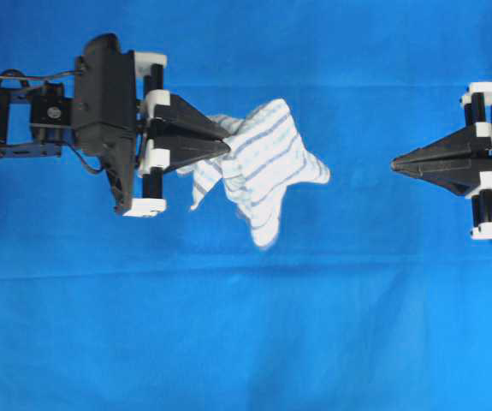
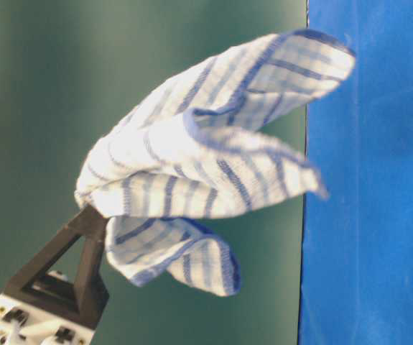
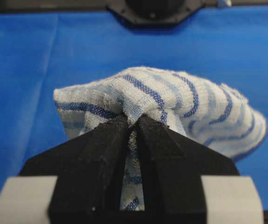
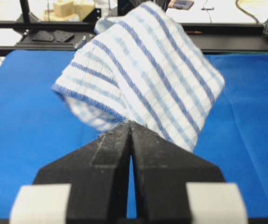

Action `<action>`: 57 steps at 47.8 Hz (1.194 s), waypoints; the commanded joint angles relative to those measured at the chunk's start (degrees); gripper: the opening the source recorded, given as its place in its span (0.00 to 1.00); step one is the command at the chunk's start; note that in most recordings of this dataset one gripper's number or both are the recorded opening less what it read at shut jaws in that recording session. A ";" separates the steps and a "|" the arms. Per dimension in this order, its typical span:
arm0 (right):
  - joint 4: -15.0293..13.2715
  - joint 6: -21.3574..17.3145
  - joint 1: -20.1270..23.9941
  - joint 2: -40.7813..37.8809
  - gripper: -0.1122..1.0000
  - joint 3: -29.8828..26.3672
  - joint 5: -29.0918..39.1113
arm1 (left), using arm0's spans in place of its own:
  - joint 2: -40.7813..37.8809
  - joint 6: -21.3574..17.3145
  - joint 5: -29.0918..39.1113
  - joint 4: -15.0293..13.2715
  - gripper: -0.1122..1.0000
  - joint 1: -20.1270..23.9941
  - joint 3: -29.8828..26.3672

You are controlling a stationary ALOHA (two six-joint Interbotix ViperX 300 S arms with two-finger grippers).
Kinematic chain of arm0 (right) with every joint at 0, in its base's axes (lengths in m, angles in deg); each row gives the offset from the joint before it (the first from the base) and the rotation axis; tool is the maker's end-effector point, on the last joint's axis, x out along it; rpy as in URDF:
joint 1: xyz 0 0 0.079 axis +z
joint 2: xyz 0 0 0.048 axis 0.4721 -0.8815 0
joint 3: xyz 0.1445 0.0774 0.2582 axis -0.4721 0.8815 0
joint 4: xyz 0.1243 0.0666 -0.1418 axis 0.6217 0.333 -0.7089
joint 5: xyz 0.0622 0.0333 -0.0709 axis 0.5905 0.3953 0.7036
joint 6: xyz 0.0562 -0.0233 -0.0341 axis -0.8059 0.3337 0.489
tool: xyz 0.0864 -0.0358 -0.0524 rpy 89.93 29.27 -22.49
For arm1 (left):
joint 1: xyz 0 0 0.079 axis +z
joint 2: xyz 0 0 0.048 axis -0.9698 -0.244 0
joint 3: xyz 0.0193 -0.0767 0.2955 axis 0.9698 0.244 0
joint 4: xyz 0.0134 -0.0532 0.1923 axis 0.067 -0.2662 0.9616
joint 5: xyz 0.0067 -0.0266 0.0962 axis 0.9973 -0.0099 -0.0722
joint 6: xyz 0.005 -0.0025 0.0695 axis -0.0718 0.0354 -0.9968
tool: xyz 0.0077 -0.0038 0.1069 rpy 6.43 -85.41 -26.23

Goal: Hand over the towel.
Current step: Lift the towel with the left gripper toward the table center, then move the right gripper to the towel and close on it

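**Q:** Since the fingers are where it starts, what are they doing?

**A:** The left gripper (image 1: 227, 137) has its fingers pinched together on a bunched corner of the towel (image 1: 263, 167); from the left wrist view the cloth is squeezed up between the two black tips and fans out beyond them. The right gripper (image 1: 394, 164) has its fingers pressed together on nothing, with only a thin slit between them in its own wrist view.

**Q:** And where is the towel, going outward from that grip?

**A:** It hangs free off the left tips, lifted above the blue cloth (image 1: 246, 342) that covers the table, its loose folds spreading toward the right gripper. A clear gap separates the two.

**Q:** So how far along is the handover?

**A:** I'd judge about halfway. The pickup and lift look done. Left to do: the right fingers must part, close the gap, and clamp the free end, and then the left must let go.
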 commanded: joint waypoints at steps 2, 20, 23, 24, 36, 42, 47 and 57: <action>0.00 0.09 -0.09 -0.26 0.10 -1.58 -0.70 | 1.67 0.09 -0.97 0.00 0.14 -0.18 -0.09; 0.09 -0.18 -0.09 -4.83 0.10 -4.83 -0.70 | 1.23 0.09 -1.23 0.00 0.14 -0.44 -0.35; 0.00 -0.18 -0.09 -6.59 0.10 -6.06 -0.79 | 1.23 0.09 -1.32 -0.09 0.14 -0.44 -0.35; 0.00 -0.18 -0.09 -7.47 0.10 -6.77 -0.79 | 1.23 0.09 -1.32 0.00 0.14 -0.44 -0.35; 0.09 -0.26 -0.18 -17.05 0.42 -12.48 -5.71 | 1.23 0.09 -1.58 0.00 0.14 -0.44 -0.35; 0.44 -0.53 -0.26 -22.85 0.71 -15.38 -10.46 | 1.14 0.09 -1.85 -0.09 0.14 -0.44 -0.35; 1.49 -0.53 -0.70 -28.04 0.75 -18.98 -12.66 | 1.14 0.09 -2.46 -0.09 0.14 -0.53 -0.35; 2.20 -0.62 -1.32 -36.39 0.75 -26.37 -10.99 | 1.14 0.09 -2.90 -0.09 0.14 -0.53 -0.35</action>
